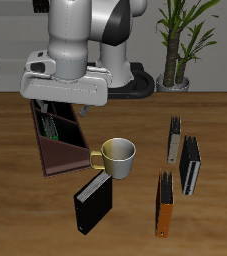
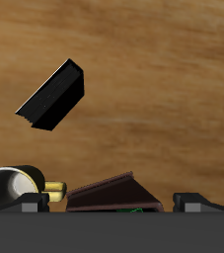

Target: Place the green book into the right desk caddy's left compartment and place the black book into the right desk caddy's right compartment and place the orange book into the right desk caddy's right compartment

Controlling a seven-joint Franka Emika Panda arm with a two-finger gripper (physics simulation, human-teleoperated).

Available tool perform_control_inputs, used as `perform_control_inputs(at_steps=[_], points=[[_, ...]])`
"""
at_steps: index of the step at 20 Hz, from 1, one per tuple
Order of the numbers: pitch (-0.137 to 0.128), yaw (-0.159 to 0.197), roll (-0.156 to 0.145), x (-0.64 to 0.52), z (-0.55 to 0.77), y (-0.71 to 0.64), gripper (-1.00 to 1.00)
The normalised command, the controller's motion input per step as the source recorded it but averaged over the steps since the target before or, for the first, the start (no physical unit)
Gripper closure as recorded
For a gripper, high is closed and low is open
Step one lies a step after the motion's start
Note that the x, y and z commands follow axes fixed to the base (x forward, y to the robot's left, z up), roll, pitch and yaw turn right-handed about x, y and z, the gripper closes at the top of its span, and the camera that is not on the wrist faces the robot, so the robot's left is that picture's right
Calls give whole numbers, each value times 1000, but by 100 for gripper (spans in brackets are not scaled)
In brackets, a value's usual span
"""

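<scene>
Gripper (image 1: 63,98) above the caddy (image 1: 60,140), green book (image 1: 51,124) already inside.
Its fingers are apart. Black book (image 1: 92,203) lies on the worktop (image 1: 15,210) beside the mug (image 1: 117,156); approach it square across its thickness, avoiding the mug.

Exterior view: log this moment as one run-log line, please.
gripper open, above right desk caddy | green book inside caddy | black book, orange book on table

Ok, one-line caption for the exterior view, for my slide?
Robot arm above the right desk caddy, green book inside; mug, black book, orange book on the table.
</scene>
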Motion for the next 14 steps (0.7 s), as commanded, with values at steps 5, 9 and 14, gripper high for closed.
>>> perform_control_inputs(at_steps=[5,9,14], points=[[9,-86,-18,259,-25,137,-100],[-13,-64,8,280,-75,340,-100],[-5,-62,15,165,-90,320,-100]])
